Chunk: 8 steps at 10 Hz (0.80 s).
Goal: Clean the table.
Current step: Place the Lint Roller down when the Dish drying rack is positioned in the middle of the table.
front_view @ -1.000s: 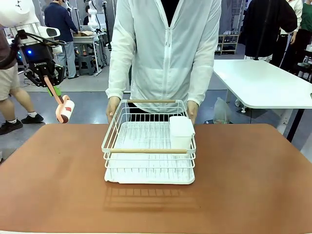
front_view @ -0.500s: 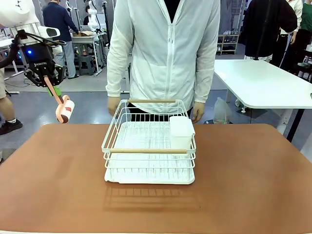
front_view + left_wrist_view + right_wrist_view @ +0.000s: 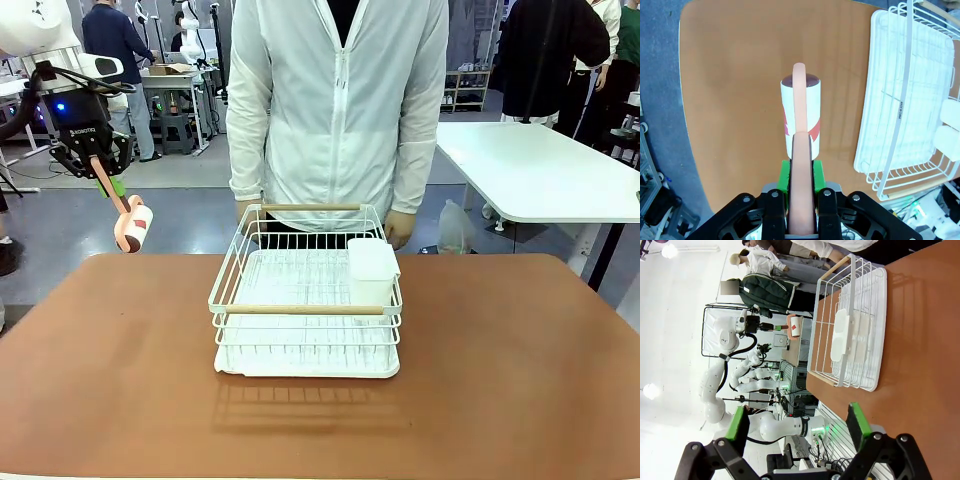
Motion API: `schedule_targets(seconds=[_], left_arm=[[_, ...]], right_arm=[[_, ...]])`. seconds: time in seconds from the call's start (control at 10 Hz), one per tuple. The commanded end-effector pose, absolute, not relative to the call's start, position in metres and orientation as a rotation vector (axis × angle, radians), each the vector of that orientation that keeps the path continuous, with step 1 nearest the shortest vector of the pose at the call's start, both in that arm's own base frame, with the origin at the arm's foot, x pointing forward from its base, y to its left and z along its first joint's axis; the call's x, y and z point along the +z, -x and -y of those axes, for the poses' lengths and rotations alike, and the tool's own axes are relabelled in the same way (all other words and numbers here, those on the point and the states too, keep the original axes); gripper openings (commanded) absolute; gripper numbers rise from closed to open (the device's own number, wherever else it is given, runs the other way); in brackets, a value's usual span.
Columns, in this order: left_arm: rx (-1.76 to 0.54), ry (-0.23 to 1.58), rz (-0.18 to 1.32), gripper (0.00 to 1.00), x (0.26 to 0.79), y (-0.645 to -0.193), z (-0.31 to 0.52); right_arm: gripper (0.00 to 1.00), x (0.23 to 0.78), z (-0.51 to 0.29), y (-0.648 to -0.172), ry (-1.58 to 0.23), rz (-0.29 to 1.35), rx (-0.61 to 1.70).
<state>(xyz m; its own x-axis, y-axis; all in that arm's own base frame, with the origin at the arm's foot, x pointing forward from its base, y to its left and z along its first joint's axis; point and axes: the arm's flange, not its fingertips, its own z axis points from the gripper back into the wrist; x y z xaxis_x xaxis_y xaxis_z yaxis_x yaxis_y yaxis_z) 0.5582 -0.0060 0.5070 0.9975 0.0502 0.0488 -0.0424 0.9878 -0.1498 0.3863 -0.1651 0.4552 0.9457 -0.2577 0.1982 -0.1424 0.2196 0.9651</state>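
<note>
Left end effector (image 3: 112,186) is clamped on the pink handle of a lint roller (image 3: 133,227), held in the air above the table's (image 3: 120,360) far left corner, roller head down. Right end effector (image 3: 797,432) has its jaws wide apart with nothing between them. White wire dish rack (image 3: 305,300) sits mid-table; person (image 3: 340,110) stands at the far edge just behind it

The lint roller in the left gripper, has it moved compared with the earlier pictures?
No. The lint roller hangs at the same spot above the far left corner of the table, level with the dish rack top.
</note>
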Motion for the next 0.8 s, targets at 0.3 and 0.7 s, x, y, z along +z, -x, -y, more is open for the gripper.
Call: schedule_targets(seconds=[0.3, 0.7], left_arm=[[0.042, 0.143, 0.049, 0.21, 0.5121, -0.5579, 0.0034], [0.047, 0.149, 0.052, 0.21, 0.5070, -0.5582, 0.0060]], right_arm=[[1.00, 0.4599, 0.1641, -0.3866, -1.370, 0.355, -0.081], [1.00, 0.4599, 0.1641, -0.3866, -1.370, 0.355, -0.081]])
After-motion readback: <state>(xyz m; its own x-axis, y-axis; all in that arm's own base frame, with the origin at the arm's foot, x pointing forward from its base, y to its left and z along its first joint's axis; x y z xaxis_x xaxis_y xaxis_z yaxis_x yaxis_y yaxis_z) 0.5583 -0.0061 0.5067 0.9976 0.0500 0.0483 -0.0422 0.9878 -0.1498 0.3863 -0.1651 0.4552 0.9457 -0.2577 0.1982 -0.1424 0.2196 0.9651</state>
